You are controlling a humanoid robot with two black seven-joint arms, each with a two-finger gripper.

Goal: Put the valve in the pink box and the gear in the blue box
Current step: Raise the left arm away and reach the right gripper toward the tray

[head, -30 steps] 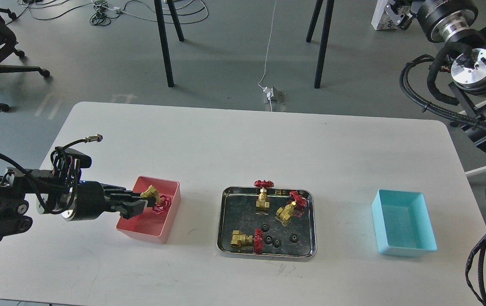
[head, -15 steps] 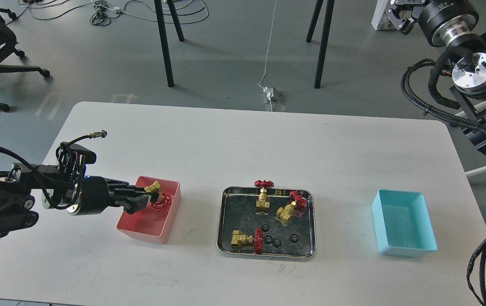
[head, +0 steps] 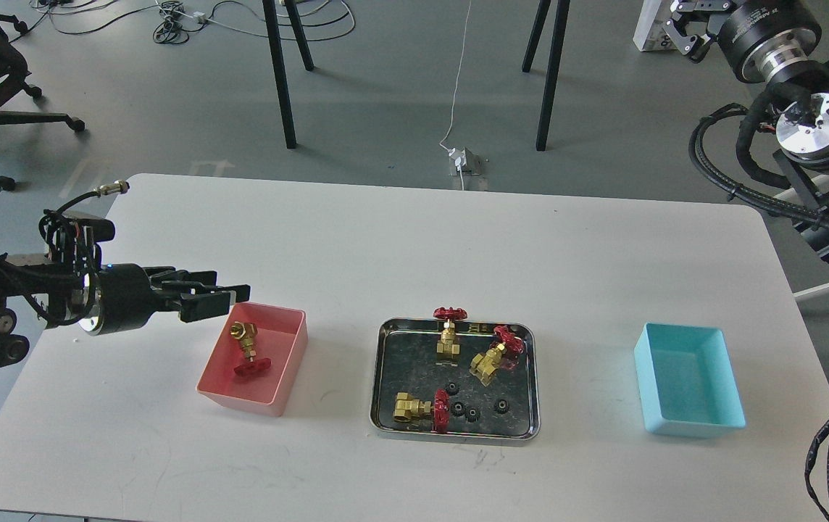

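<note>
The valve [head: 246,348] lies inside the pink box [head: 291,362], brass body toward the far wall and red handwheel toward the near side, free of any grip. My left end effector [head: 230,299] hangs just beyond the box's far left corner, above the table [head: 356,239]; its two fingers stand apart with a narrow gap, holding nothing and touching nothing. To the right of the pink box sits a shiny steel tray [head: 530,420]. In it are three more valves: one upright at the far rim [head: 449,335], one tilted near the far right corner [head: 494,355], and one lying on its side at the near left [head: 420,409]. Four small black gears [head: 469,413] rest in the tray's near half, apart from one another or just beside. Farther right, well apart from the tray, stands the blue box [head: 719,420], with nothing visible in it. My right arm enters at the upper right edge; its right end effector [head: 684,32] is raised off the table over the floor, seen small and dark, and I cannot tell how wide it stands.
</note>
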